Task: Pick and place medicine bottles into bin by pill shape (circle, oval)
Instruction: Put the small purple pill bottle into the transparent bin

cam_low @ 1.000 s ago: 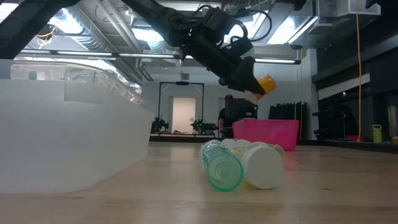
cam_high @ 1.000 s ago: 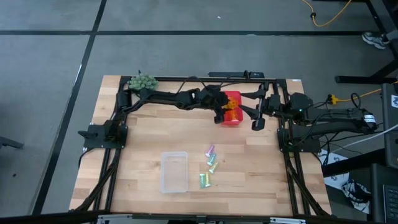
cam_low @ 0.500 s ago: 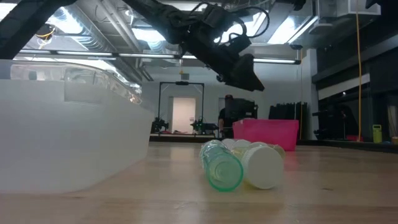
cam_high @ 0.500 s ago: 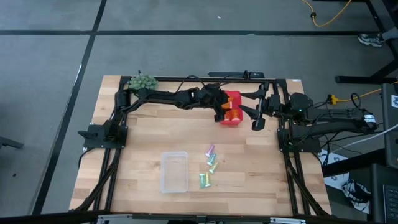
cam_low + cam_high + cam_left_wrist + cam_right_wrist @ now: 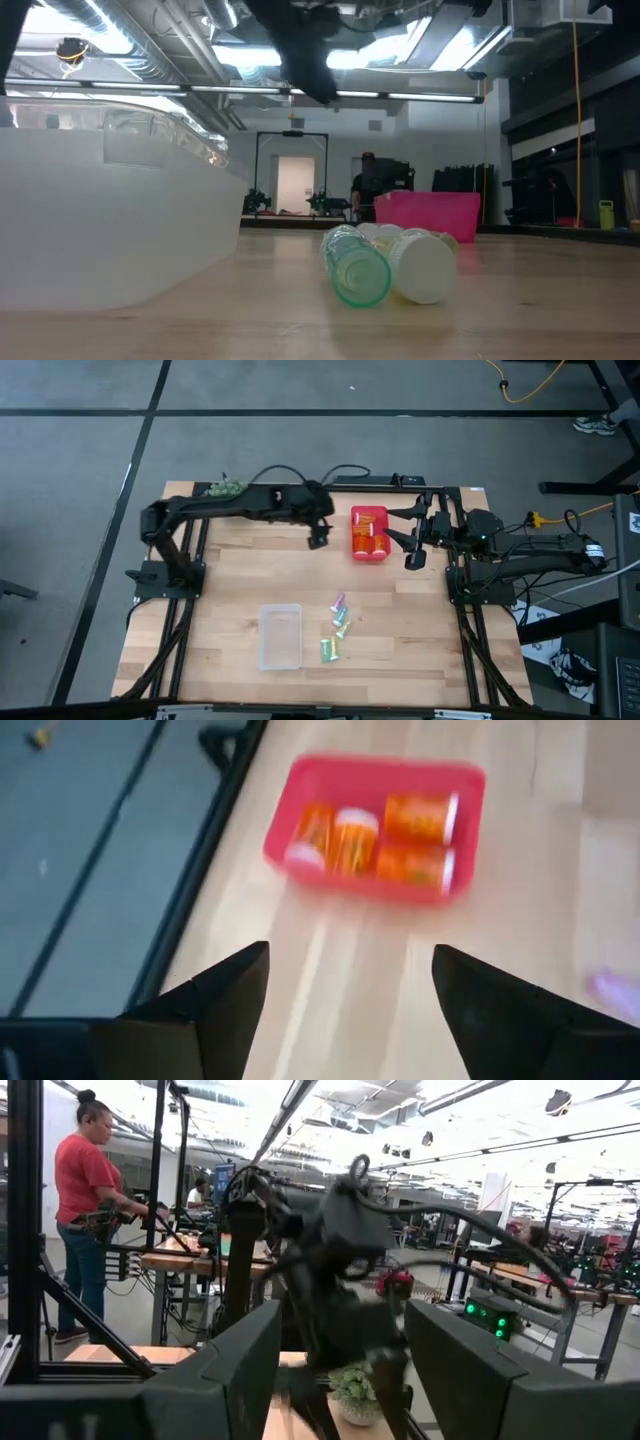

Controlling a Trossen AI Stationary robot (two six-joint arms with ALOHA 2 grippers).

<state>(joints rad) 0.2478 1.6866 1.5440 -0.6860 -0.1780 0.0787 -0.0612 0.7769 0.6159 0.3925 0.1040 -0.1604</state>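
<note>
Both arms matte black, jointed segments, black cables looped along links. Left hand: two flat, dark, wedge-shaped fingers. Right hand: same. Green indicator light on right arm.

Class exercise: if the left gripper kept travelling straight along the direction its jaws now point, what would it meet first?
Probably the red bin with orange bottles: the open left gripper aims at it, with only bare table between. Depth is uncertain.

A light wooden plank table stands on grey floor crossed by dark lines. Beyond it, long ceiling lights, workbenches and a bright doorway.
</note>
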